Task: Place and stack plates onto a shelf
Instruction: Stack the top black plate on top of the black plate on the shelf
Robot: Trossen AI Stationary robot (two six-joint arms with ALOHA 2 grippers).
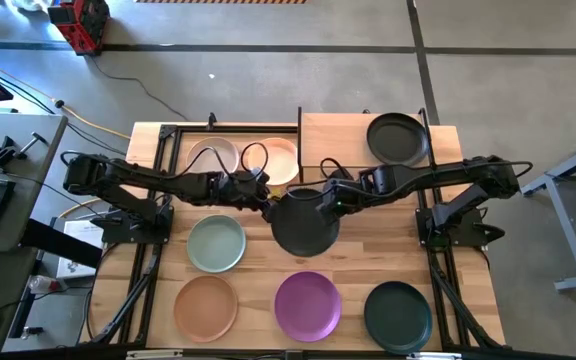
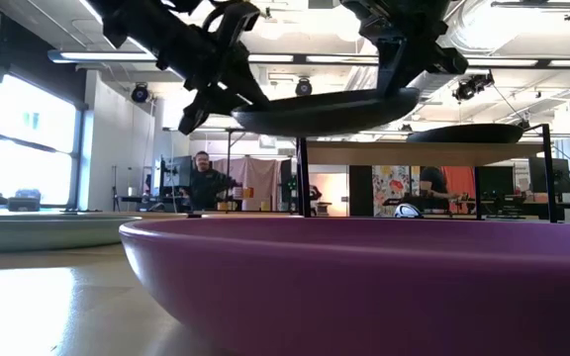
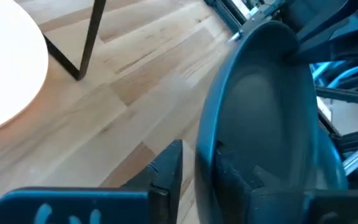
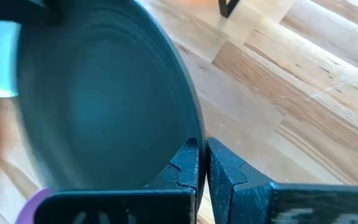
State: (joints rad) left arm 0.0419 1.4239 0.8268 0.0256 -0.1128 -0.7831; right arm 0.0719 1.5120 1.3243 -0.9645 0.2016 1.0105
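A black plate [image 1: 303, 225] hangs in the air over the middle of the table, between both grippers; the low view shows the black plate [image 2: 325, 111] clear of the table, its left side slightly lower. My left gripper [image 1: 266, 206] is at its far-left rim and my right gripper [image 1: 331, 200] at its far-right rim, the right shut on it, the left slightly open and opening. The shelf [image 1: 338, 135] stands at the far edge with a second black plate [image 1: 398, 138] resting flat on its board. The beige plate [image 1: 211, 157] and the peach plate [image 1: 280, 160] lie beside it, inside a black frame. My left gripper comes slanting down from the table's left and has the plate's rim [image 3: 205, 158] between its fingers, one finger [image 3: 241, 180] on the inside and one under it. A sliver of table shows beside the outer fingertip [image 3: 169, 165]. My right gripper pinches the rim [image 4: 202, 146] between its two fingers, one on the inside [image 4: 185, 165] and one on the underside. It comes steeply down from the table's right. The plate is lifted clear and nearly level.
On the near half of the table lie the sage green plate [image 1: 216, 243], terracotta plate [image 1: 206, 307], purple plate [image 1: 308, 305] and dark green plate [image 1: 398, 315]. A black shelf post [image 3: 86, 43] stands near my left gripper. A person [image 2: 204, 178] is in the room behind.
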